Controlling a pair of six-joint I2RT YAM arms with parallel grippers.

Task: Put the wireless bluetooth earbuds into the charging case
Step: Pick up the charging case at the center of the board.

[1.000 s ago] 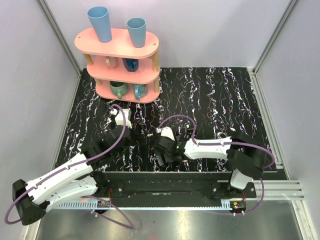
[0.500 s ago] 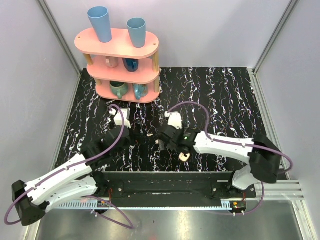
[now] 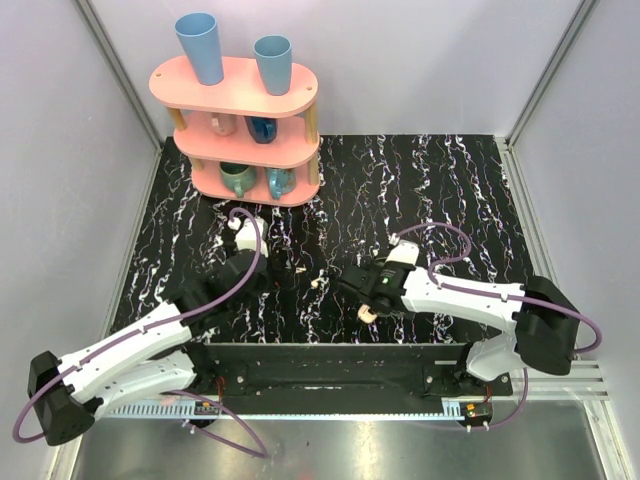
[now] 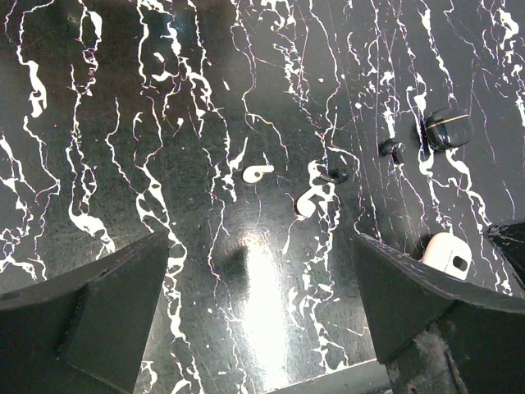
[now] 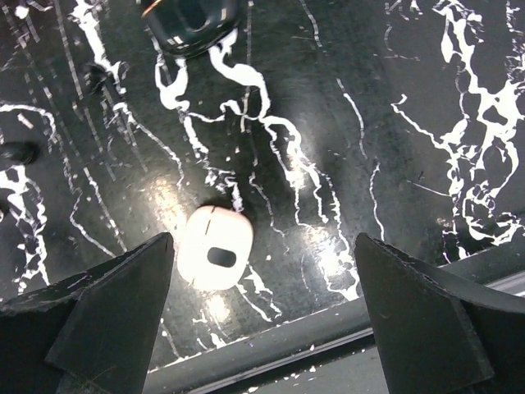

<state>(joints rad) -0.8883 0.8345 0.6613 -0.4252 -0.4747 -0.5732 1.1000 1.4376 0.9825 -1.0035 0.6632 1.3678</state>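
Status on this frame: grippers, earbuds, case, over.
Left gripper and right gripper open, empty. Two white earbuds loose on the mat, not in the black charging case. White case nearby; small dark piece beside one earbud.

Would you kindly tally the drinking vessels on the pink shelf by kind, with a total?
Tall tumblers: 2
Mugs: 4
Total: 6

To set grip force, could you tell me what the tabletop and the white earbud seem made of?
The tabletop: black marble-look slab with white veins, glossy, given its bright glare patch; it could be laminate. The white earbud: apparently smooth moulded plastic, evenly white and rounded.
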